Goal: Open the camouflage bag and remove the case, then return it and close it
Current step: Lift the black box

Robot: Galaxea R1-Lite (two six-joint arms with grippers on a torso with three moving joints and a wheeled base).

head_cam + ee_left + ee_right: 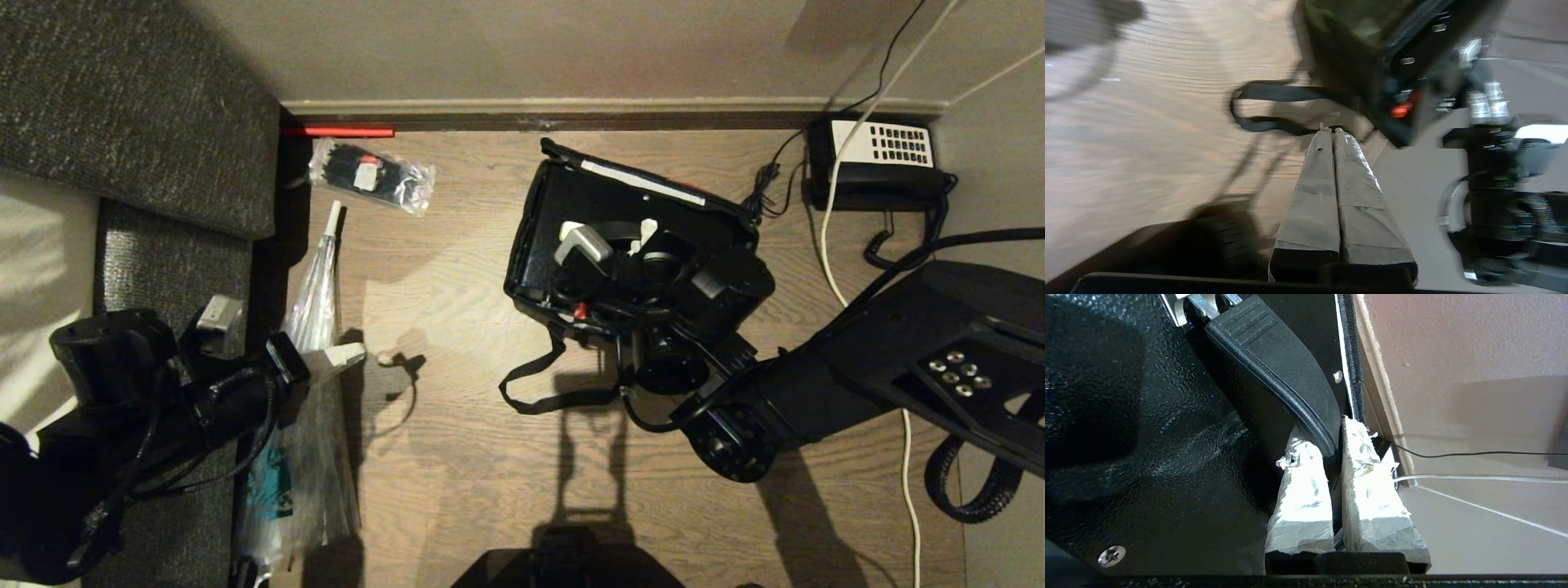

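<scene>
You are looking down on a wood-plank floor (457,457) with long dark shadows across it. Along its far edge runs a pale skirting board (612,106) beneath a plain beige wall (531,45). A dark grey, coarse-woven upholstered seat (131,106) fills the left side, a bright patch of light beside it.
</scene>
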